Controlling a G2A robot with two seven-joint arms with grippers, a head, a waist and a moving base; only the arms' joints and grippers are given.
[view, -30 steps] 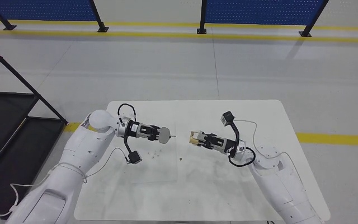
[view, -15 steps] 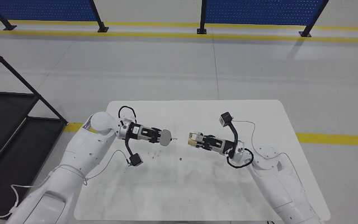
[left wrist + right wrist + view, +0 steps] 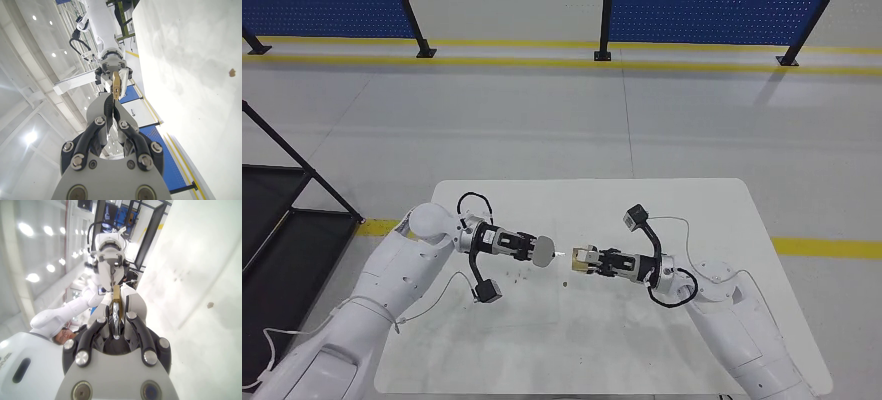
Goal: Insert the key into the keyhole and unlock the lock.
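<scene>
Gripping key (image 3: 556, 253), left gripper (image 3: 546, 251) fingers closed; right gripper (image 3: 588, 260) clamps lock (image 3: 116, 295); key tip just beside keyhole (image 3: 115, 90), above table (image 3: 642, 330).

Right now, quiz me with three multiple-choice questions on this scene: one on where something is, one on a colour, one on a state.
1. Where is the padlock relative to the table?
A lying on it; B held above it in the right tool; C under it.
2. What colour is the padlock's body?
A red; B black; C brass.
3. How is the left tool?
A wide open; B shut on the key; C shut on nothing.

Answers:
1 B, the right tool's fingers clamp it in mid-air.
2 C, its body shines brass-gold.
3 B, the black pads pinch the thin key between them.
</scene>
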